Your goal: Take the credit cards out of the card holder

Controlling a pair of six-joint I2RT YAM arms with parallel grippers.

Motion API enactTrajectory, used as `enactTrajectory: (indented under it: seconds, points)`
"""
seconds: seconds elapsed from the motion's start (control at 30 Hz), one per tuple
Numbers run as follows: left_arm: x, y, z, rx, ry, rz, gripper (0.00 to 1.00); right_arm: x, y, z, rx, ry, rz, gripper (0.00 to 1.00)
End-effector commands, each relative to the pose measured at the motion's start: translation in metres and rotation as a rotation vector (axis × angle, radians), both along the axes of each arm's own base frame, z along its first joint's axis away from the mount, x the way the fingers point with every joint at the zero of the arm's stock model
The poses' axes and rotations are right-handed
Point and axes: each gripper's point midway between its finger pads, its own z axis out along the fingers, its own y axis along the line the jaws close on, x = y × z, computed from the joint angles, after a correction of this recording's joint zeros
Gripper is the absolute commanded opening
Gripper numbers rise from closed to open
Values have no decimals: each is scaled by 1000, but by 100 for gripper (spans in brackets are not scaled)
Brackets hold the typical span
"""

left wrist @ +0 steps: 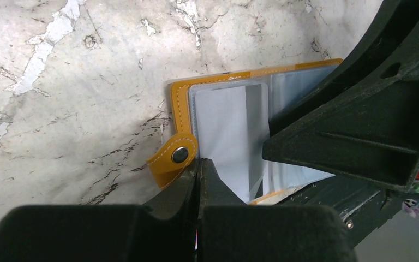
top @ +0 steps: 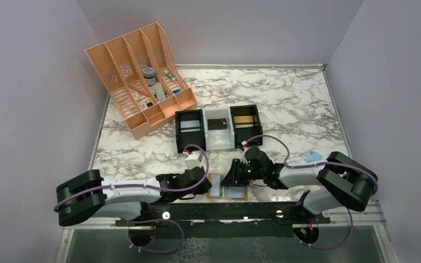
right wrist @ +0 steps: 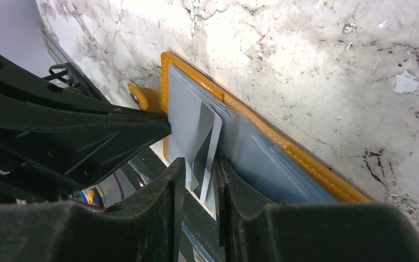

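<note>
The card holder lies open on the marble close to the front edge, mustard-tan with pale blue-grey panels and a snap tab. A pale grey-blue credit card stands tilted, partly out of the left panel's pocket; it also shows in the left wrist view. My right gripper is open by a narrow gap, with the card's lower edge loose between its fingers. My left gripper is shut, its tip against the holder's edge beside the snap tab. From above, both grippers meet over the holder.
A black, a white and a black bin stand in a row just behind the holder. A peach file organiser with small items sits at the back left. A clear-blue packet lies at the right. A black rail runs along the front edge.
</note>
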Motion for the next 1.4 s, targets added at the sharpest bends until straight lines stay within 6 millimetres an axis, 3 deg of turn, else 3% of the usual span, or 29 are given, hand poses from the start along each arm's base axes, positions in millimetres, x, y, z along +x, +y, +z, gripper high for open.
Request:
enactTrajectory:
  seconds: [0.0,0.3,1.1,1.37]
  points:
    - [-20,26,-39,68,95,14,0,-7,-3,-20,-22,25,14,24]
    - [-19,23,-39,50,97,25,0,-15,25,19,200,2,116,1]
    - [-15,56,-31,53,49,107,0,-5,-18,17,57,-43,51,1]
    - [-13,49,-23,49,31,79,3,-2,-20,16,57,-40,75,1]
